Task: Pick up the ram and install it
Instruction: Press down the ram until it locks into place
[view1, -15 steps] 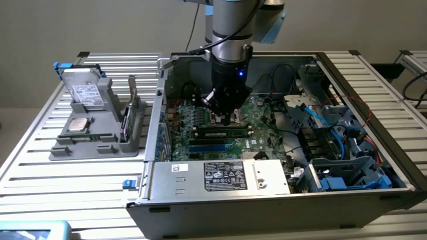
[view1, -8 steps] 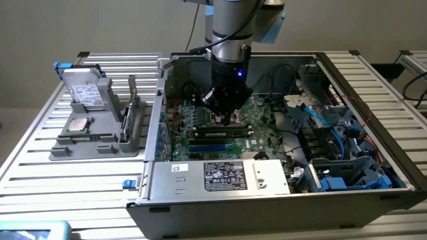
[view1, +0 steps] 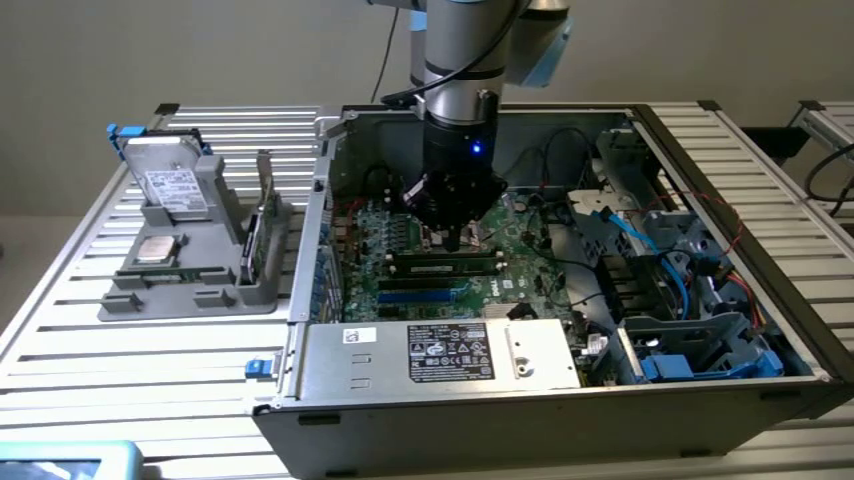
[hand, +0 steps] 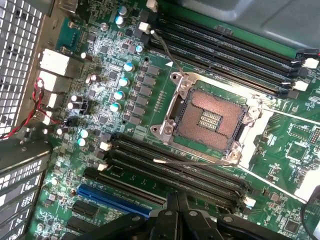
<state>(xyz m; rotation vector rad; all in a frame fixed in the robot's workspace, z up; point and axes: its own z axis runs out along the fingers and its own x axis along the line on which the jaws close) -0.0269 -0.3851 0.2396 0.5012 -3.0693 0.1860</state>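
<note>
In the exterior view my gripper (view1: 461, 243) reaches down into the open computer case (view1: 534, 400), with its tips close over the green motherboard (view1: 400, 240). Just in front of the tips are empty black slots; a long green stick with black chips, the ram (view1: 447, 267), lies in the grey parts holder at the left. Whether the tips touch the slots I cannot tell. In the wrist view the gripper (hand: 176, 202) is shut, fingers pressed together with nothing between them, above the black slots (hand: 170, 170) beside the bare processor socket (hand: 210, 120).
A grey parts holder (view1: 187, 285) on the slatted table at the exterior view's left carries a hard drive (view1: 174, 185), a silver chip (view1: 158, 250), the ram and a thin upright board (view1: 264, 205). A power supply (view1: 441, 350), cables and drive cages crowd the case. A blue slot lies near the black slots.
</note>
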